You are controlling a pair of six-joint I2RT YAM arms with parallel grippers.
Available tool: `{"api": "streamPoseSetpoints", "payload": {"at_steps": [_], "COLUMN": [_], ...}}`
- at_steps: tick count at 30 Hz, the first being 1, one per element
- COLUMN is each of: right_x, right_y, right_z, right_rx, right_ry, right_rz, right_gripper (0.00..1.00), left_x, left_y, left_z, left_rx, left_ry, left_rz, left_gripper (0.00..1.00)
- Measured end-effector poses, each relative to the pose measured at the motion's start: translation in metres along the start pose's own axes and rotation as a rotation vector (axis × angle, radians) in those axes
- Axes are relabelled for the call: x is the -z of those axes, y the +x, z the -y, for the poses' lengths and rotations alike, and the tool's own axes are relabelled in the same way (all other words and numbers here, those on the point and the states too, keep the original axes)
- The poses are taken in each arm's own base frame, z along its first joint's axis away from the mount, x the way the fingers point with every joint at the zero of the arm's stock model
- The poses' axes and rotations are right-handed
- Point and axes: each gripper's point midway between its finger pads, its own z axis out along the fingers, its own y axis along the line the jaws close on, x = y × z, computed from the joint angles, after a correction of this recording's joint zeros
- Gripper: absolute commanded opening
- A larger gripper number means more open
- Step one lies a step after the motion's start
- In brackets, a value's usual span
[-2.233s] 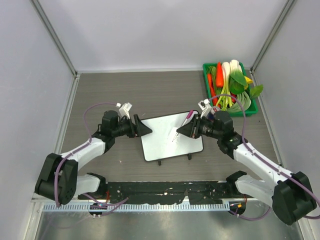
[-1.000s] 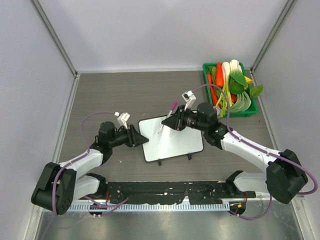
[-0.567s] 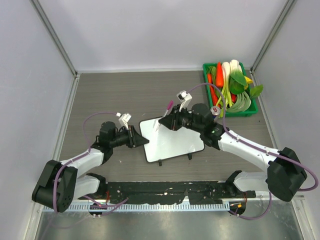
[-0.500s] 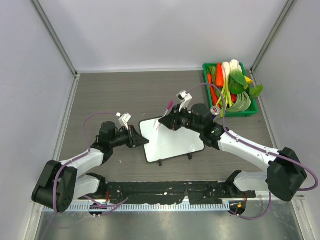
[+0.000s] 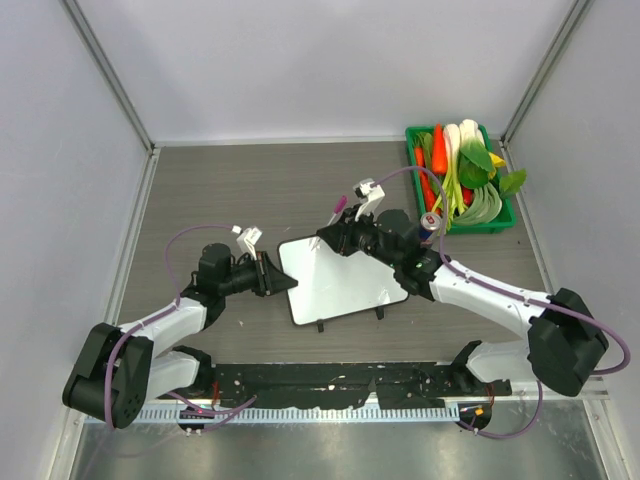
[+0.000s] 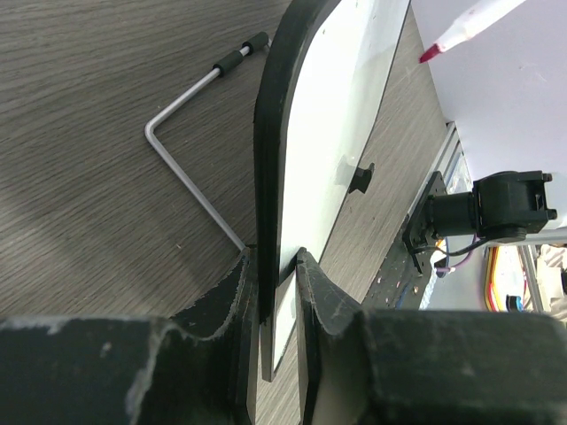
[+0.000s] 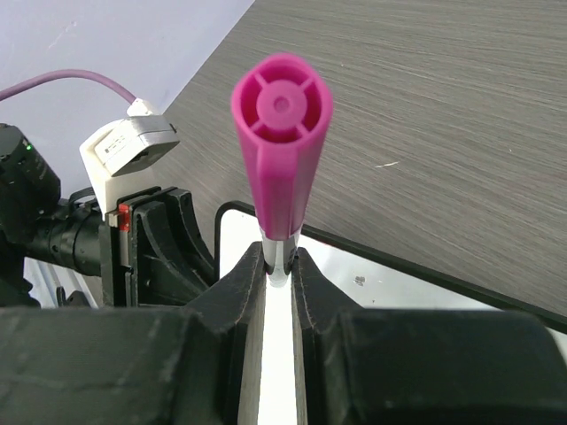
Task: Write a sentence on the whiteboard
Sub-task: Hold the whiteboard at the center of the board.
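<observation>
Whiteboard [image 5: 345, 283], small, white, dark-edged, blank, stands propped up on grey wood-grain worktop [image 5: 250, 190], near-left of green vegetable tray [image 5: 411, 140]. Left jaws pinch its edge away from tray; right jaws clamp pink marker [image 7: 282, 133]. Risk: pen pressure pivots board, warping strokes.

The table [image 5: 250, 185] lies open behind the whiteboard [image 5: 350, 285], a vegetable basket [image 5: 413, 140] blocks the far right corner, and left gripper [image 5: 288, 282] and right gripper [image 5: 321, 240] with marker [image 5: 338, 207] crowd the board's left end.
</observation>
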Motion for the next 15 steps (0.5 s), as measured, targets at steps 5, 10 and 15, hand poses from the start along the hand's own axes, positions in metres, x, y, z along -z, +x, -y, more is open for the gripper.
{"api": "streamPoseSetpoints", "payload": {"at_steps": [5, 10, 15], "right_x": [-0.007, -0.011, -0.014], "right_y": [0.008, 0.012, 0.008], "right_z": [0.005, 0.008, 0.006], "right_rx": [-0.001, -0.001, 0.0], "right_ry": [0.018, 0.025, 0.02], "right_rz": [-0.01, -0.015, 0.006], "right_gripper": [0.01, 0.01, 0.01], "left_x": [0.0, 0.0, 0.0], "left_y": [0.0, 0.0, 0.0], "left_z": [0.0, 0.0, 0.0], "left_rx": [0.0, 0.0, 0.0], "left_ry": [0.0, 0.0, 0.0], "left_rz": [0.0, 0.0, 0.0], "left_gripper": [0.0, 0.0, 0.0]}}
